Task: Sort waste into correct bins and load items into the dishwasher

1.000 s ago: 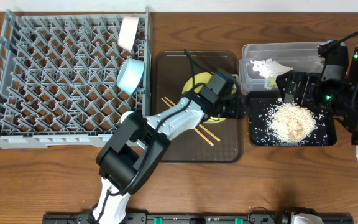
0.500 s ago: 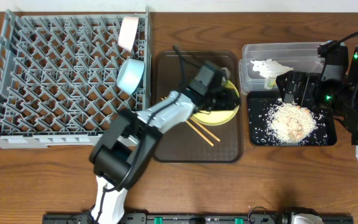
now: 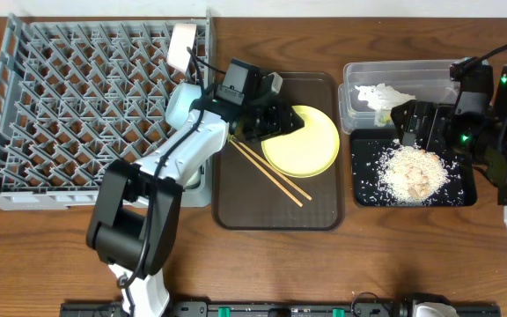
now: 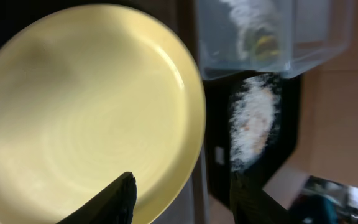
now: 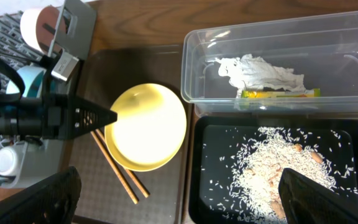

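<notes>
Two claws are on record. The left gripper (image 3: 289,125) has its fingers (image 4: 114,199) apart. The rim of the yellow plate (image 3: 311,145) lies well below the gap: one finger overlaps the plate's face and the other sits off its edge. There is no contact with the plate. The plate lies directly ahead of this claw, on the brown serving tray (image 3: 236,207).

The chopsticks (image 3: 271,172) lie just beside the claw on the same tray, alongside the plate. Behind the claw stands the dish rack (image 3: 77,106), with a light blue bowl (image 3: 183,107) and a white cup (image 3: 181,46) at its nearest edge.

Well beyond the plate are the clear tub (image 3: 359,84), holding the napkin (image 3: 384,92) and wrapper (image 5: 281,93), and the black tray (image 3: 368,189) of rice crumbs (image 3: 412,172).

The right gripper (image 3: 412,128) has its fingers wide apart and holds nothing, above where tub and black tray meet.
</notes>
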### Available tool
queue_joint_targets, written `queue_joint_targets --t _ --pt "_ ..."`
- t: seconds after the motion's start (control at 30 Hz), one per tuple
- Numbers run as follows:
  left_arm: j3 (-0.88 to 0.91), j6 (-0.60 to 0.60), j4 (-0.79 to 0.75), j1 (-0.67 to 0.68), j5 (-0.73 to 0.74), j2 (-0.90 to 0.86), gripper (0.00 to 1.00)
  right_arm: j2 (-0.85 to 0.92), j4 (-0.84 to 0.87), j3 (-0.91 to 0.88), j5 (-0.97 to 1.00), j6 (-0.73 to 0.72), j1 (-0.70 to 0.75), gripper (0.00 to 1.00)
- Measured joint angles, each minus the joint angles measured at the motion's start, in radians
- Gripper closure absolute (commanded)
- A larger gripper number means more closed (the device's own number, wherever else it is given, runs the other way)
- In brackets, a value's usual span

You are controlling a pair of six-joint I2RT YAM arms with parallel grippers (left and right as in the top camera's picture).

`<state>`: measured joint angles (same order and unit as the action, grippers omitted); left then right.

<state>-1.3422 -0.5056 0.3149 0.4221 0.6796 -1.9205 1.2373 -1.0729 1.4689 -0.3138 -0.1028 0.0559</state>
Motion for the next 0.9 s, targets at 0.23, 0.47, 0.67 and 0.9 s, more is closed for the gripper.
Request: queue_joint_targets --t 0.23,0.47,0.67,0.9 --pt "-0.051 0.094 0.241 0.035 -0.325 0.08 0.41 0.0 0.0 0.0 0.0 0.0 0.0 0.01" --pt "-0.061 0.177 0.261 0.036 -0.462 0.053 0.35 0.0 0.0 0.0 0.0 0.0 0.0 0.01" --pt "-0.061 0.18 0.185 0.036 -0.43 -0.032 0.41 0.0 0.0 0.0 0.0 0.0 0.0 0.01" --pt "-0.061 0.118 0.171 0.036 -0.417 -0.08 0.44 0.0 0.0 0.0 0.0 0.0 0.0 0.01"
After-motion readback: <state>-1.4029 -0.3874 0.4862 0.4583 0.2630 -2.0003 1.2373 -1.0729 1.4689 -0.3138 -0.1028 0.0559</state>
